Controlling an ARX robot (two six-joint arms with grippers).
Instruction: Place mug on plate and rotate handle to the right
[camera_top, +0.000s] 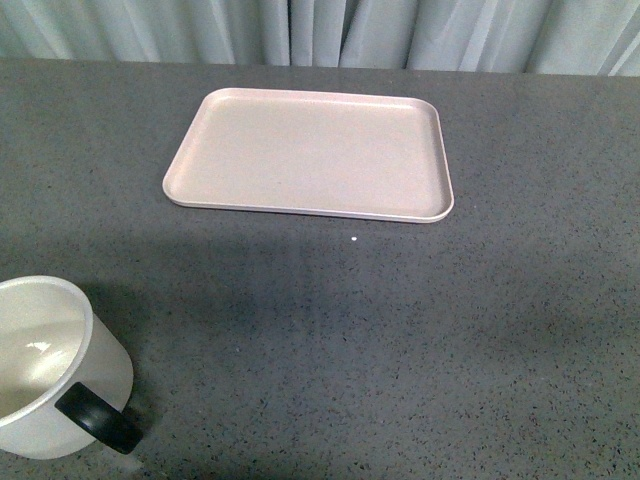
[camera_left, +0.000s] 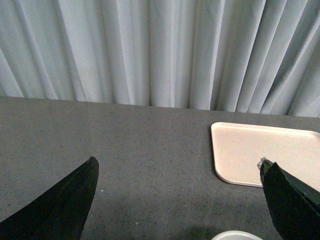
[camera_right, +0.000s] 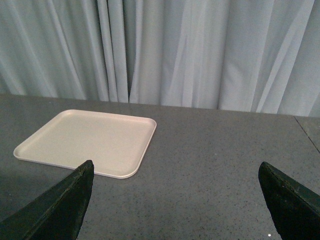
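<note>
On grey table (camera_top: 400, 330), mug (camera_top: 45, 365) well apart from plate (camera_top: 310, 150), handle (camera_top: 97, 418) nearward; left fingers (camera_left: 60, 205) and right fingers (camera_right: 55, 205) wide open.

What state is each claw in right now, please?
Left claw: open, holding nothing.
Right claw: open, holding nothing.

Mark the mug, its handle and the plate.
mug (camera_top: 50, 355): front view, inner wall.
handle (camera_top: 98, 418): front view, middle of the loop.
plate (camera_top: 310, 150): front view, bare centre.
</note>
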